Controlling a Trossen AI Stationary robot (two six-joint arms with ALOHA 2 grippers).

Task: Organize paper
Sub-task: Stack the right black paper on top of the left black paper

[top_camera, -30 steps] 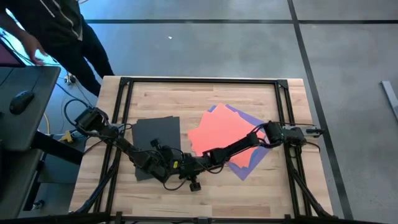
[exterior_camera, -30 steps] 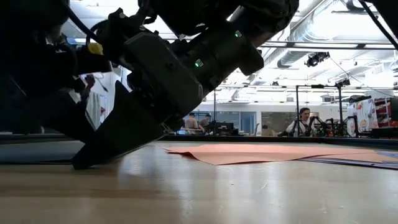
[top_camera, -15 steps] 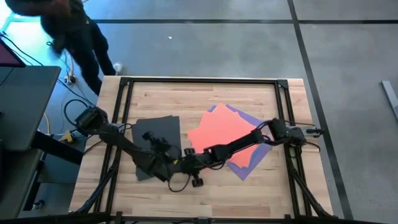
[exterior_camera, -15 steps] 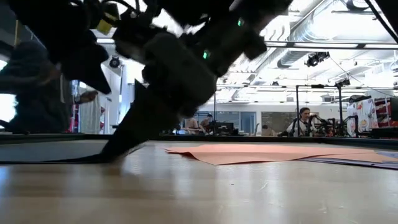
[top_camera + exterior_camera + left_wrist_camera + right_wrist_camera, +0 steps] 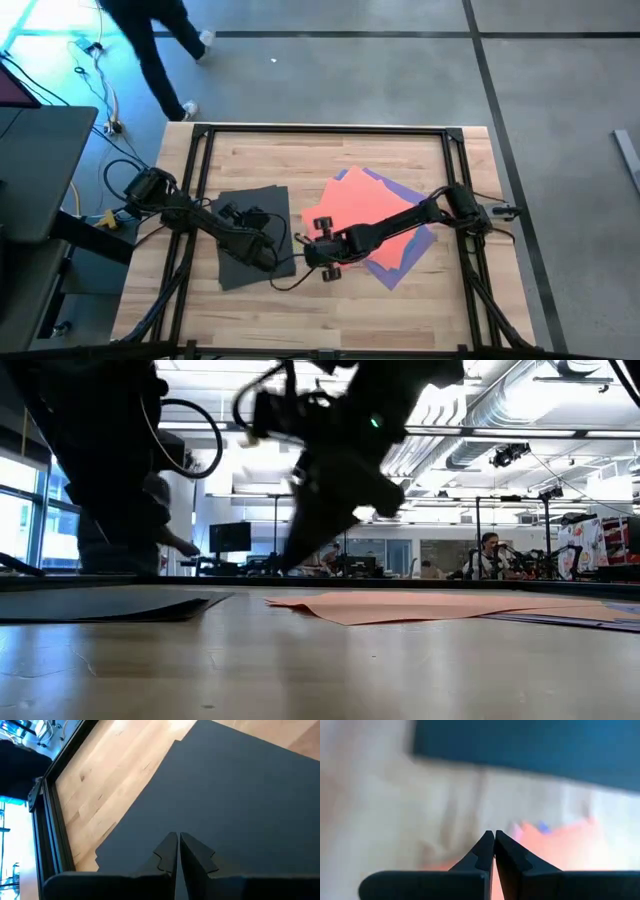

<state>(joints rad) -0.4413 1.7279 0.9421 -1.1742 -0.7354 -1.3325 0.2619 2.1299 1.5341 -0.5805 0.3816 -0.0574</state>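
Now the left claw (image 5: pixel 177 842) hovers over the dark grey sheet (image 5: pixel 252 232) with its fingers pressed together, pinching nothing. Just beside it, toward the table's middle, the right claw (image 5: pixel 493 840) is likewise pressed shut and empty, sitting at the near edge of the orange sheet (image 5: pixel 352 207), which lies on the purple sheet (image 5: pixel 400 262) beyond it.

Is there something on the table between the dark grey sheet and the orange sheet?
Nothing lies between the grey sheet and the orange sheet, only bare table; the right gripper is above that gap.
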